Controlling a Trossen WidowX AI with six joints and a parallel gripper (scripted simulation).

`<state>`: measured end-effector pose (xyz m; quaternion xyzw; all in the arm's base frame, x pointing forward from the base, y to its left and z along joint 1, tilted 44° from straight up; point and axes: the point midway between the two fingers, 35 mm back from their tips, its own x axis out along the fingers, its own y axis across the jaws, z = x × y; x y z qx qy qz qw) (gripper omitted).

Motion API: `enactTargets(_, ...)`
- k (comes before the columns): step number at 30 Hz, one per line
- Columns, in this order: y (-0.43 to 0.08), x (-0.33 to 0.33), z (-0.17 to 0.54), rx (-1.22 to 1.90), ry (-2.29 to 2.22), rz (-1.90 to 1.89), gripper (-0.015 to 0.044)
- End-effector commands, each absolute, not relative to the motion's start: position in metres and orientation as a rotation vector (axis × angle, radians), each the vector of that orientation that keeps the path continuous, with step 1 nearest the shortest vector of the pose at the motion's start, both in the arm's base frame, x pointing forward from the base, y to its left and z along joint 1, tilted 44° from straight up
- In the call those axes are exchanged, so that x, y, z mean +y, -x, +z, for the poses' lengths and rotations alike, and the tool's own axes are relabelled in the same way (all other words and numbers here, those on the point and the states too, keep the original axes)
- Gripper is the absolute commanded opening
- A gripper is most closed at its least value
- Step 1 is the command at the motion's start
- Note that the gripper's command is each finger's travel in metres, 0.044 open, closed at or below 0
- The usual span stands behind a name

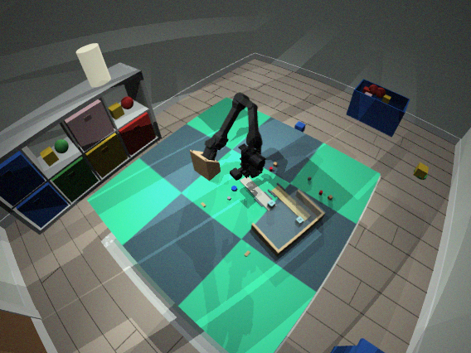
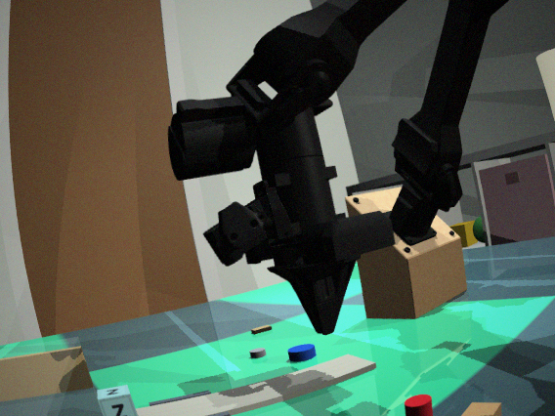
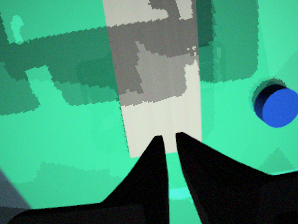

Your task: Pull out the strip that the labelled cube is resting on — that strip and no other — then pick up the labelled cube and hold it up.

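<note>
A pale flat strip (image 1: pixel 257 191) (image 2: pixel 313 376) (image 3: pixel 160 75) lies on the green mat, one end toward the wooden tray (image 1: pixel 286 246) (image 2: pixel 39 373). The labelled cube (image 1: pixel 271 204) (image 2: pixel 114 400), pale with dark marks, sits at the strip's tray end. A second pale cube (image 1: pixel 299 220) lies inside the tray. My gripper (image 1: pixel 249 174) (image 2: pixel 322 329) (image 3: pixel 169 141) hangs a little above the strip's other end, pointing down. Its fingers are nearly shut with a thin gap and nothing between them.
A blue disc (image 1: pixel 234 188) (image 2: pixel 301 352) (image 3: pixel 275 106) and a grey disc (image 2: pixel 257 353) lie beside the strip. A red cylinder (image 2: pixel 418 405) and small blocks are scattered around. The arm's wooden base box (image 1: pixel 205 164) (image 2: pixel 410 273) stands behind. A shelf (image 1: pixel 75 137) and a blue bin (image 1: pixel 377 108) stand far off.
</note>
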<state>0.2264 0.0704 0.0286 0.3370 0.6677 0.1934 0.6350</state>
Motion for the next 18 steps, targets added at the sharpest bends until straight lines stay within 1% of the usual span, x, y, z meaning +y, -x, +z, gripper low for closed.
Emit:
enactTargets(1, -0.24, 0.067, 0.028, 1.522, -0.747, 0.46, 0.0105)
enactTargets(14, -0.292, 0.055, 0.028, 1.516, -0.74, 0.466, 0.044)
enactTargets(18, -0.308, 0.051, 0.028, 1.515, -0.739, 0.466, 0.044)
